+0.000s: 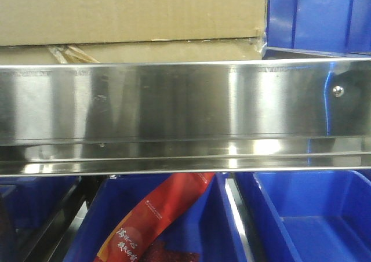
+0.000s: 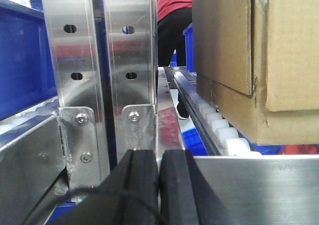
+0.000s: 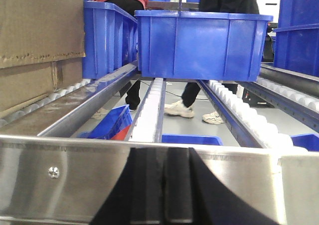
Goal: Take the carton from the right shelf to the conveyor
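Note:
A brown cardboard carton (image 1: 127,18) sits on the roller shelf just behind the steel front rail (image 1: 185,117), at upper left in the front view. It shows at the right of the left wrist view (image 2: 249,60) and at the left edge of the right wrist view (image 3: 35,46). My left gripper (image 2: 159,158) is shut and empty, low in front of the rail, to the left of the carton. My right gripper (image 3: 164,155) is shut and empty, in front of the rail, to the right of the carton.
A blue bin (image 3: 199,43) rests on the rollers right of the carton, with more blue bins (image 3: 107,36) beside it. Steel shelf uprights (image 2: 99,51) stand close before my left gripper. Below the rail are blue bins (image 1: 313,221), one holding a red packet (image 1: 156,215). People stand behind the shelf.

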Robot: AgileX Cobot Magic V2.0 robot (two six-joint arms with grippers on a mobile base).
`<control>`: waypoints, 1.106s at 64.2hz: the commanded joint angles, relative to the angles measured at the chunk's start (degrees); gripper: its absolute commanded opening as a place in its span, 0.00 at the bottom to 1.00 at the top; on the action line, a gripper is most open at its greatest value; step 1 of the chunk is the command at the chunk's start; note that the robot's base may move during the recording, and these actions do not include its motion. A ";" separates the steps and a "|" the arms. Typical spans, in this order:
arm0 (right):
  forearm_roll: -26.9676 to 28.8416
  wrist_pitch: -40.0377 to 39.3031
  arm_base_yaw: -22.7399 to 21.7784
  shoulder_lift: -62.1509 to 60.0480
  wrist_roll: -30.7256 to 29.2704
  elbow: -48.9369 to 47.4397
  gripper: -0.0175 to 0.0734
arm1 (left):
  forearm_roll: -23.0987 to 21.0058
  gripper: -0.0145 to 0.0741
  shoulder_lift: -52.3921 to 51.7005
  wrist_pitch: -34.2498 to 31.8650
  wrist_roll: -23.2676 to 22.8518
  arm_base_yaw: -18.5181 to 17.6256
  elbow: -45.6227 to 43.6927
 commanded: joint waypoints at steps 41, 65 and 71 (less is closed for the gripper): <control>0.10 -7.90 0.15 -0.21 -0.24 -0.40 0.12 | -2.04 0.18 -0.21 -2.86 0.23 -0.08 -0.17; 0.43 -9.72 0.15 -0.21 -0.24 -4.23 0.12 | -2.04 0.18 -0.21 -13.47 0.23 0.02 -0.44; 0.43 -4.18 0.15 -0.21 -0.24 -11.09 0.12 | -1.00 0.18 -0.21 -8.61 0.23 0.02 -6.45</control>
